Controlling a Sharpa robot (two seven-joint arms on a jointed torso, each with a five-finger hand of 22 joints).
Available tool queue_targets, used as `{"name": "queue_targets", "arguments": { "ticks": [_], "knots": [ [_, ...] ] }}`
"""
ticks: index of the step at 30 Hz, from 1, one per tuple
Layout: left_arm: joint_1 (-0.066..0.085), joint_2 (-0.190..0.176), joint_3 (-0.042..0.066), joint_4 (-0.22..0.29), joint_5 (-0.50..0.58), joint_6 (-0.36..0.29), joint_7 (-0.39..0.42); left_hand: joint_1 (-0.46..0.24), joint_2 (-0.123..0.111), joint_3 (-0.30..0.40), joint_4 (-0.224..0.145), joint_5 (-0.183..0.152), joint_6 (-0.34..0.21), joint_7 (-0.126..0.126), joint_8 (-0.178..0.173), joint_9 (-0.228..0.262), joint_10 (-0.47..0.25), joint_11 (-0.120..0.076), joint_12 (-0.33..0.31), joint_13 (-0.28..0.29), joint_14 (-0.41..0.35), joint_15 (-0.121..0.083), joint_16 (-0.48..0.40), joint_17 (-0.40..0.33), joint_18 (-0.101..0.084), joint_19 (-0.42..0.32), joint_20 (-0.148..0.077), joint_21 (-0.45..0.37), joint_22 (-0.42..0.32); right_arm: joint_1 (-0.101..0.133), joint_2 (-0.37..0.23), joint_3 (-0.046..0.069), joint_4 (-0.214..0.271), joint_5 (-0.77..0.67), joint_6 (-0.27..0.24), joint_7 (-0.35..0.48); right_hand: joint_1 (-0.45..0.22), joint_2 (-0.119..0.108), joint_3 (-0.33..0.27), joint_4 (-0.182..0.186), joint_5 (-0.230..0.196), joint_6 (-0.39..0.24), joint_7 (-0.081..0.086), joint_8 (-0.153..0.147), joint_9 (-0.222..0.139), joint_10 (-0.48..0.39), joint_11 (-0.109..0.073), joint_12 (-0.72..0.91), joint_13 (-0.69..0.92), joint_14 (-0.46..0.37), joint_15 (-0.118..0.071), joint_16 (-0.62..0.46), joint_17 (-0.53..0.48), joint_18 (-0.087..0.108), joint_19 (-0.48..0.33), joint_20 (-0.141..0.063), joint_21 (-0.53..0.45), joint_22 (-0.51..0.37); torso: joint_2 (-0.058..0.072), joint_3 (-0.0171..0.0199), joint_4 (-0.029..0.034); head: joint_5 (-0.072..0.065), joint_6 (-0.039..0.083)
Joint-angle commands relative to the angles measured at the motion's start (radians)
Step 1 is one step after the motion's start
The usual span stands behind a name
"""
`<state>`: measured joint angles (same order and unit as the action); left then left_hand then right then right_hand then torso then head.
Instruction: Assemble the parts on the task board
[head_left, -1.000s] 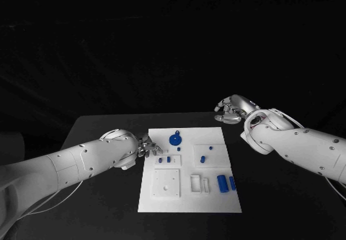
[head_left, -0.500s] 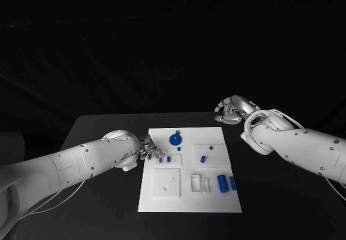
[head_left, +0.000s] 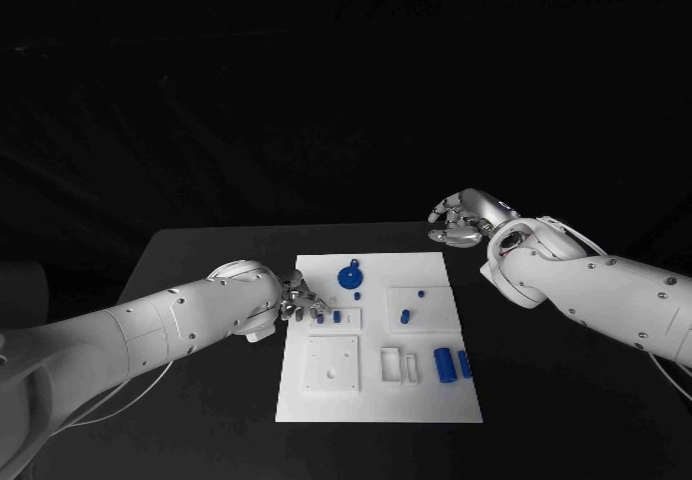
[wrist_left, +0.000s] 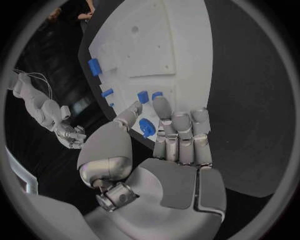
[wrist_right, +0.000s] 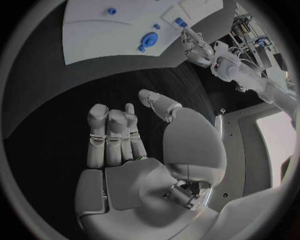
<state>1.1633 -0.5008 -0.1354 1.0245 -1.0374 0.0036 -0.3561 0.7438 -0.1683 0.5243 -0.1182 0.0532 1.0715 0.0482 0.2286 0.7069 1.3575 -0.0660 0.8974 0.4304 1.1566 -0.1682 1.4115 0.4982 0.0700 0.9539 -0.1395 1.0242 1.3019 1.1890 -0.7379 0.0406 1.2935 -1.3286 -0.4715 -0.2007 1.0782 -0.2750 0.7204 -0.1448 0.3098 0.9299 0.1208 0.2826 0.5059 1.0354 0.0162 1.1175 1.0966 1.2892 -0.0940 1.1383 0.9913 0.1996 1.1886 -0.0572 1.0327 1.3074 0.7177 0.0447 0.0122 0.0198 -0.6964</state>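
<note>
The task board (head_left: 378, 340) is seen as a white plate lying flat in the middle of the black table (head_left: 202, 270), with its long side running from near to far. On its far part a round blue part (head_left: 351, 277) is placed, and a small blue part (head_left: 421, 295) is seen just in front of it. In the middle of the board two short blue parts (head_left: 329, 319) stand side by side at the left, and another blue part (head_left: 407, 319) lies at the right. At the near right corner a thick blue cylinder (head_left: 446, 366) and a thinner blue piece (head_left: 464, 365) are laid next to each other.

The left hand (head_left: 299, 302) is held at the left edge of the board, just beside the two short blue parts. In the left wrist view its fingers (wrist_left: 181, 130) are seen bent together above the board, with the thumb set apart from them, and nothing is held between them.

The right hand (head_left: 466, 219) is kept well apart from the board, beyond its far right corner, above the table. In the right wrist view its fingers (wrist_right: 109, 132) are seen curled side by side, the thumb is apart, and nothing is held.
</note>
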Motion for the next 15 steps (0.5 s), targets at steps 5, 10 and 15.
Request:
{"name": "queue_targets", "arguments": {
  "ticks": [5, 10, 15],
  "knots": [
    [-0.001, 0.002, -0.001, -0.005, -0.028, 0.038, 0.000, 0.002, 0.014, -0.013, -0.007, -0.004, 0.000, 0.001, 0.002, 0.001, -0.004, 0.002, -0.001, 0.001, -0.005, -0.002, 0.005, 0.001, -0.006, -0.004, -0.118, -0.002, 0.002, -0.001, -0.001, 0.000, 0.002, -0.003, 0.009, 0.009, -0.007, 0.004, -0.004, 0.000, 0.006, -0.001, 0.007, -0.007, 0.000, -0.006, -0.002, 0.003, -0.002, 0.008, -0.001, -0.006, 0.001, 0.062, 0.001, -0.005, -0.006, 0.006, -0.001, 0.0002, 0.0011, -0.003, -0.005],
    [-0.004, 0.007, -0.002, -0.007, -0.028, 0.046, 0.000, 0.012, 0.024, -0.021, -0.019, -0.004, 0.001, 0.000, 0.004, 0.002, -0.005, 0.001, 0.000, 0.002, -0.006, -0.003, 0.006, 0.000, -0.005, -0.005, -0.119, -0.001, 0.003, -0.001, 0.000, 0.000, 0.001, -0.003, 0.009, 0.009, -0.007, 0.004, -0.005, 0.000, 0.007, -0.001, 0.007, -0.007, 0.000, -0.006, -0.002, 0.003, -0.002, 0.008, -0.001, -0.006, 0.001, 0.062, 0.001, -0.005, -0.007, 0.006, -0.001, -0.0003, 0.0011, -0.003, -0.005],
    [-0.006, 0.010, -0.002, -0.013, -0.028, 0.047, 0.000, 0.033, 0.041, -0.027, -0.040, -0.003, 0.001, -0.001, 0.005, 0.001, -0.005, 0.001, 0.000, 0.002, -0.006, -0.003, 0.006, 0.000, -0.005, -0.005, -0.119, -0.001, 0.004, -0.001, 0.000, 0.000, 0.002, -0.003, 0.009, 0.009, -0.007, 0.004, -0.005, 0.000, 0.007, -0.001, 0.007, -0.007, 0.000, -0.006, -0.002, 0.003, -0.002, 0.008, -0.001, -0.006, 0.001, 0.062, 0.001, -0.005, -0.007, 0.006, -0.001, -0.0001, 0.0002, -0.003, -0.007]
  ]
}}
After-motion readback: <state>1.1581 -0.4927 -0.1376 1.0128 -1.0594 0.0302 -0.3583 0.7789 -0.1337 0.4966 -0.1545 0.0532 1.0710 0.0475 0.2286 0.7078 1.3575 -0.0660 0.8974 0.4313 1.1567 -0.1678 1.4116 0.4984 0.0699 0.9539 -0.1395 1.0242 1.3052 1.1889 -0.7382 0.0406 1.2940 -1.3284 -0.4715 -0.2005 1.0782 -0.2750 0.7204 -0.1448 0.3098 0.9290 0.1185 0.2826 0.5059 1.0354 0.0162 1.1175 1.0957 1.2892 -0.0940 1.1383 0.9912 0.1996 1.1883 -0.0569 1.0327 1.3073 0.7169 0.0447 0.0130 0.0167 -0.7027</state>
